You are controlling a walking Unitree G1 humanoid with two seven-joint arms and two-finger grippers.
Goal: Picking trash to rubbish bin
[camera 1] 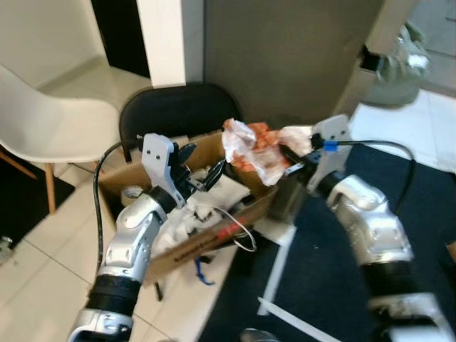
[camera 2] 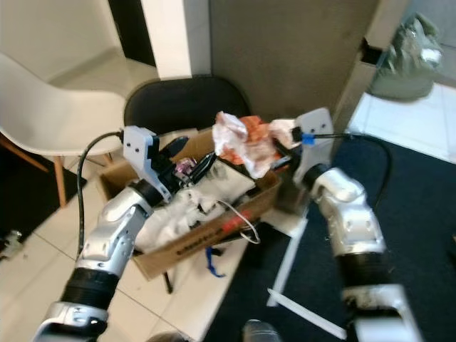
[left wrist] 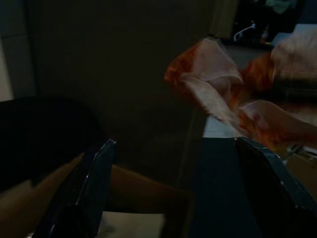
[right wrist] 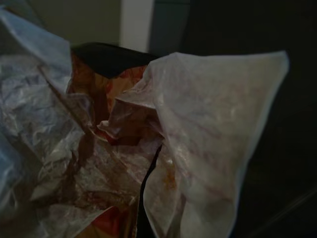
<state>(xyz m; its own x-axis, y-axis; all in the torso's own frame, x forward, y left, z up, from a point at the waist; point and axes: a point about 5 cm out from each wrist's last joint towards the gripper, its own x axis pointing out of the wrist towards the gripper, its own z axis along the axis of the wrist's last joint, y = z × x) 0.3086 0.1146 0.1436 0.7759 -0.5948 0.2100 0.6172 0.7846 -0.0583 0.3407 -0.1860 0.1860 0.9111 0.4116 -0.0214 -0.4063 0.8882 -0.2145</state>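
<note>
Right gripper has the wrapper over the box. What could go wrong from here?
1. The crumpled wrapper hangs over the far rim of the cardboard box; released here, it might drop outside onto the dark mat.
2. The box looks full of white trash, so the wrapper could slide off.
3. The open left gripper sits close to the right gripper; they might clash.

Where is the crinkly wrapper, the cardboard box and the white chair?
crumpled wrapper [camera 1: 246, 149], left eye view, its orange and white middle.
cardboard box [camera 1: 192, 251], left eye view, its printed front wall.
white chair [camera 1: 43, 121], left eye view, its seat shell.
</note>
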